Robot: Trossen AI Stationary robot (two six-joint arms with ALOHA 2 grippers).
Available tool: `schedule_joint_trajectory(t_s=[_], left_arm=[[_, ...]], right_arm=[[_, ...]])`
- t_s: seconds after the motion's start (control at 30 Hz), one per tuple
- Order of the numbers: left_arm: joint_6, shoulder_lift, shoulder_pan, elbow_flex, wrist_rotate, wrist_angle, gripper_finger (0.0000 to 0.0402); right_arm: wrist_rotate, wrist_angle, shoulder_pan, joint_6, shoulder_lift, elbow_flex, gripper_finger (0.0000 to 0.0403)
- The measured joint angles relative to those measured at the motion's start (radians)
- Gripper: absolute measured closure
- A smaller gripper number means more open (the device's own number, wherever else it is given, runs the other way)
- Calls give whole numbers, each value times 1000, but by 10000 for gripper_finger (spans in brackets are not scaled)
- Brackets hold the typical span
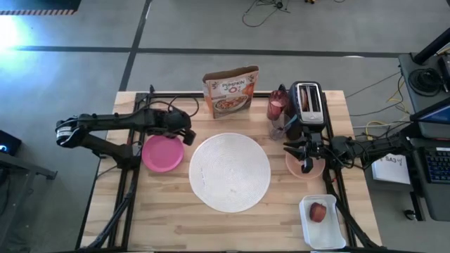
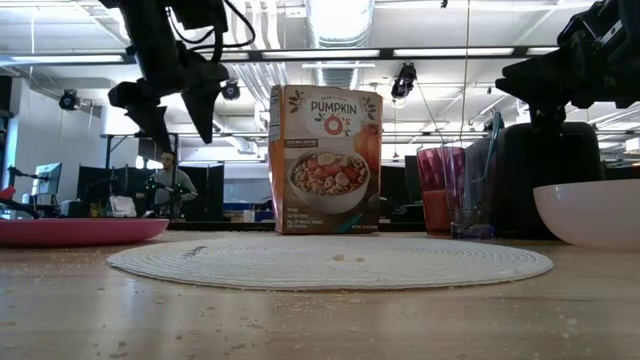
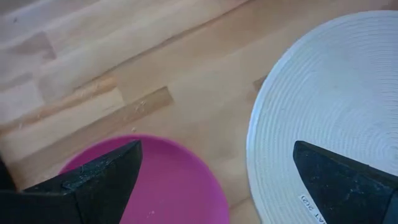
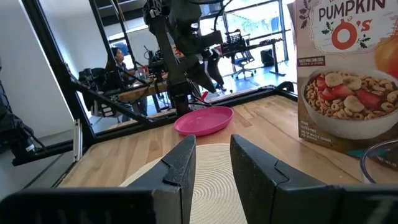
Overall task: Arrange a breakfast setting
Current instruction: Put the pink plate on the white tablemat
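Note:
The large white placemat (image 1: pixel 230 172) lies flat at the table's middle. Just left of it, the smaller magenta plate (image 1: pixel 162 153) also lies flat on the wood. My left gripper (image 3: pixel 216 152) hangs open above the gap between the placemat and the plate, pointing steeply down, with nothing between its fingers. At the right, my right gripper (image 4: pixel 212 155) is held level over the peach bowl (image 1: pixel 314 169), pointing toward the table's left. Its fingers stand a narrow gap apart and hold nothing. A pink tumbler (image 2: pixel 440 185) stands at the far right. A small red fruit (image 1: pixel 318 211) lies in a white tray (image 1: pixel 336 232).
A cereal box (image 1: pixel 230 91) stands upright at the far edge, with a black toaster (image 1: pixel 308 102) to its right beside the tumbler. Bare wood lies in front of the placemat and the plate. A person (image 2: pixel 165 180) sits in the room beyond the table.

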Motion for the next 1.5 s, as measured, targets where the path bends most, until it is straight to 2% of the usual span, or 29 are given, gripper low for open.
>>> schedule_joint_trajectory(t_s=[0.2, 0.4, 0.7, 0.83, 1.0, 1.2, 1.43, 1.5], left_arm=[[-64, -1, 0, -7, -6, -25, 14], [-119, -1, -1, -17, -8, -27, 53], [-222, 1, -47, -101, 3, 12, 136], [-223, 0, -83, -151, 45, 108, 180], [-196, 0, -109, -174, 87, 117, 222], [16, 0, -116, -210, 155, 133, 226], [23, 0, -119, -314, 230, 290, 218], [80, 0, -127, -343, 231, 314, 218]], right_arm=[[0, 0, 0, 0, 0, 0, 312], [0, 0, 0, 0, 0, 0, 312], [0, 0, 0, 0, 0, 0, 312], [0, 0, 0, 0, 0, 0, 312], [0, 0, 0, 0, 0, 0, 312], [0, 0, 0, 0, 0, 0, 312], [0, 0, 0, 0, 0, 0, 312], [0, 0, 0, 0, 0, 0, 312]])
